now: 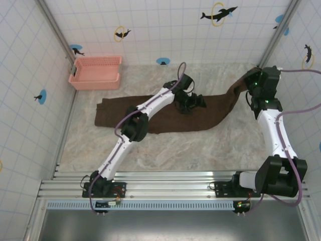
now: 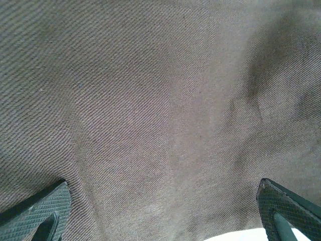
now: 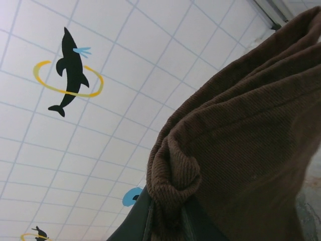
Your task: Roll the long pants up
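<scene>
Long pants [image 1: 210, 113] looked soft, limp and sag-prone; right gripper [image 3: 168, 216] pinched one bunched end aloft, a sound hold, while left gripper [image 2: 163, 191] sat spread over mid-cloth.

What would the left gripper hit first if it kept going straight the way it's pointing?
The long pants: the left gripper, jaws open, points down at them on a slant, and they seem very close, though depth is hard to judge.

My left arm [image 1: 150, 104] and right arm [image 1: 274, 131] are white tubes with chunky black joints; purple cables [image 1: 301, 71] loop off both; black bases [image 1: 100, 188] sit low in frame; left finger pads [image 2: 37, 213] are dark green, cross-hatched.
</scene>
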### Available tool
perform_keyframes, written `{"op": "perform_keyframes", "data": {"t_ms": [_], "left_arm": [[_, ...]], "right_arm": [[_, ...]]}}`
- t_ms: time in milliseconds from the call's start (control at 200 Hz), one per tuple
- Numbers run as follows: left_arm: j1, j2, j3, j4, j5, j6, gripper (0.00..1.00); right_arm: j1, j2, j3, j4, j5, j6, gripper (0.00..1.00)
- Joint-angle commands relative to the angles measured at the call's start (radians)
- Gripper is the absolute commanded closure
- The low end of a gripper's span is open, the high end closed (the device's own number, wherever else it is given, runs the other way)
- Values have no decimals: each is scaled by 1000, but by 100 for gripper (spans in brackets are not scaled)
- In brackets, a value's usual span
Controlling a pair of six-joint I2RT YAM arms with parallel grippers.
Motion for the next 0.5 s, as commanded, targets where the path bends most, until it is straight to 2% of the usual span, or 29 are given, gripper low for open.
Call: {"op": "perform_keyframes", "data": {"t_ms": [0,185,285,415,495], "left_arm": [[-21,69,-3,88,87,-135,3],[-26,52,0,319,175,-288,3],[-13,22,-1,402,211,-341,3],[45,-65,-54,438,232,-348,3],[109,-147,-99,389,207,-279,3]], "right_arm": [[-22,10,104,-62,-22,-95,96],[-53,43,165,-110,-80,-142,96],[-39,47,169,-109,-89,-143,96],[-3,39,136,-102,-81,-147,96],[23,22,106,-98,-67,-141,96]]}}
